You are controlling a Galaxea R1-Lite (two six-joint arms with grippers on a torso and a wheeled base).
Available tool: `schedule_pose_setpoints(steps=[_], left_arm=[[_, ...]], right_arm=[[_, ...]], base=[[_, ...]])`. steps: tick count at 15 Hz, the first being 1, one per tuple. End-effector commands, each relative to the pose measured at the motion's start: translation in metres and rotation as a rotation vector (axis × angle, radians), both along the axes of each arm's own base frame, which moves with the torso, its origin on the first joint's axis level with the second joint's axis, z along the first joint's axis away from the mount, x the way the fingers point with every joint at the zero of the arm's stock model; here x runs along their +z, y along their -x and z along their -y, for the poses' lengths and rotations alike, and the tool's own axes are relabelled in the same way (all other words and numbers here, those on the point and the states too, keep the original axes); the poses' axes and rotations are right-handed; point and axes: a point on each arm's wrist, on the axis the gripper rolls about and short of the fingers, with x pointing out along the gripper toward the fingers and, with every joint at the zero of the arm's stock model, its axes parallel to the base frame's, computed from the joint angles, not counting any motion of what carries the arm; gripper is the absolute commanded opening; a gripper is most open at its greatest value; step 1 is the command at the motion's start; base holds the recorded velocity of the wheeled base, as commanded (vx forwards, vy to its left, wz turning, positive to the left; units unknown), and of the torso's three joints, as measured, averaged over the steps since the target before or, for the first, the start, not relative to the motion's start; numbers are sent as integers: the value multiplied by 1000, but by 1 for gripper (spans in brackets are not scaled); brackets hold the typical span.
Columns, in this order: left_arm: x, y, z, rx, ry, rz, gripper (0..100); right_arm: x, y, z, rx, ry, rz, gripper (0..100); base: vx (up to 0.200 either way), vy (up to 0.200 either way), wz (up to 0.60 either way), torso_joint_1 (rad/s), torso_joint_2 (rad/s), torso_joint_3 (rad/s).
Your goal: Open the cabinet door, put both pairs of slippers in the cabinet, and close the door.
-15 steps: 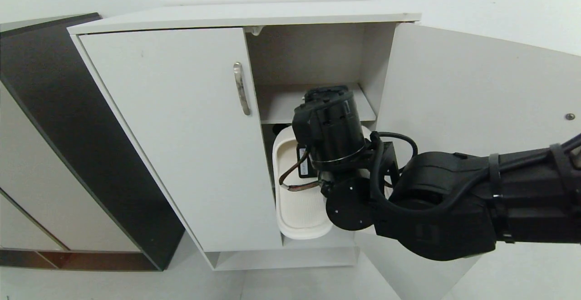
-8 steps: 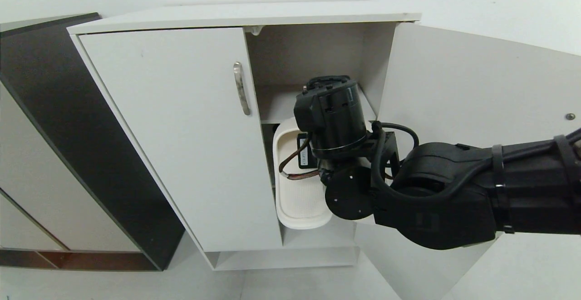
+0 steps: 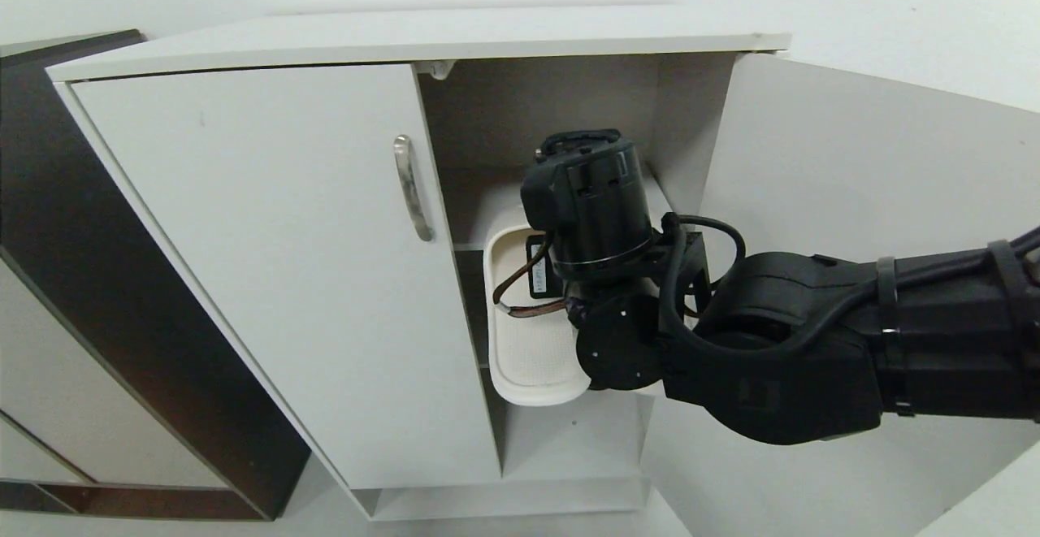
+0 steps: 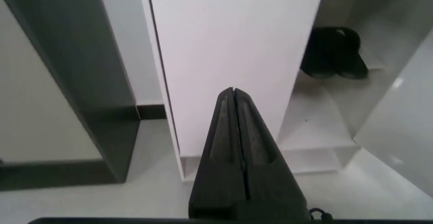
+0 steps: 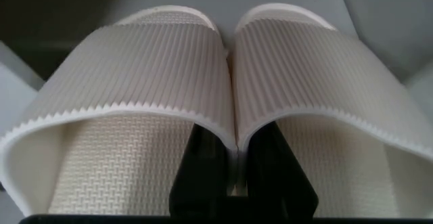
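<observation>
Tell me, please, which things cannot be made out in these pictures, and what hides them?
- Head view: the right arm covers one of the white slippers almost wholly.
- Right wrist view: the slippers' straps hide the fingertips of the right gripper.
- Left wrist view: a dark shape inside the cabinet is too dim to identify.

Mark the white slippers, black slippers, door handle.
white slippers (image 5: 155,75), right wrist view, ribbed upper strap
black slippers (image 4: 333,51), left wrist view, top of the pair
door handle (image 3: 412,188), head view, middle of the bar
</observation>
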Motion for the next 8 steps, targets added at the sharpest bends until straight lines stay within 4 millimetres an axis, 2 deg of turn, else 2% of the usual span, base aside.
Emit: schedule_pose_setpoints(steps=[1, 6, 8], left_arm=[[0, 0, 0, 0, 0, 1, 0], [0, 0, 0, 0, 0, 1, 0], [0, 0, 0, 0, 0, 1, 0]], right_arm=[[0, 0, 0, -1, -3, 1, 0], [-5, -4, -9, 3, -6, 1, 0], [-6, -3, -11, 8, -2, -1, 0]], base=[[200, 0, 0, 2, 7, 2], [200, 0, 0, 2, 0, 3], [0, 0, 0, 0, 0, 0]])
